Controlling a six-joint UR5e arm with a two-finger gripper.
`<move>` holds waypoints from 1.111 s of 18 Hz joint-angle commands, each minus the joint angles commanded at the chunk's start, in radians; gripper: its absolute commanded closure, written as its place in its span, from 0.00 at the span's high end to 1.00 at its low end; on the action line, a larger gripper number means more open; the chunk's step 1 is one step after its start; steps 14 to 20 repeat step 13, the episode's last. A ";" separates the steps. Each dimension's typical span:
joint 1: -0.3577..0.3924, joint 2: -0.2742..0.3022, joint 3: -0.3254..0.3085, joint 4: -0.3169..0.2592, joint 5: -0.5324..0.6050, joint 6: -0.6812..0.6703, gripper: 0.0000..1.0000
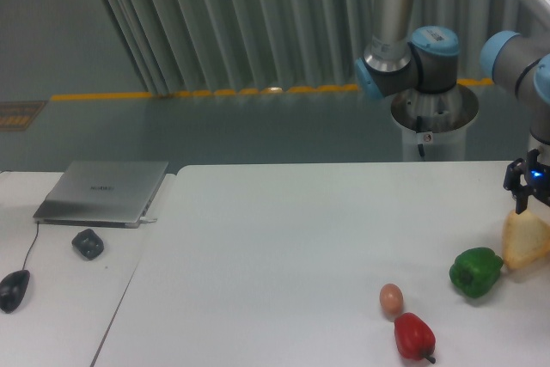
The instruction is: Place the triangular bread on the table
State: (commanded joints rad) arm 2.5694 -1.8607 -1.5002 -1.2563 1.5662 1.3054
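Observation:
The triangular bread (pixel 524 243), a pale tan wedge with its point up, rests on the white table (pixel 284 247) at the far right edge, just right of a green pepper. My gripper (pixel 533 201) hangs directly above the bread's tip, partly cut off by the frame edge. Its jaws stand open with nothing between them, and one dark finger (pixel 519 202) ends just above the bread's point.
A green pepper (pixel 475 272) touches or nearly touches the bread's left side. A brown egg (pixel 391 298) and a red pepper (pixel 413 335) lie near the front edge. On the adjoining desk to the left are a laptop (pixel 103 192) and a mouse (pixel 13 289).

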 joint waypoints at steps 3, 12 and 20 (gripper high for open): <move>0.000 0.002 0.002 -0.002 -0.002 0.000 1.00; 0.006 0.005 -0.005 -0.002 -0.032 0.000 1.00; 0.008 0.005 -0.006 -0.002 -0.035 0.000 1.00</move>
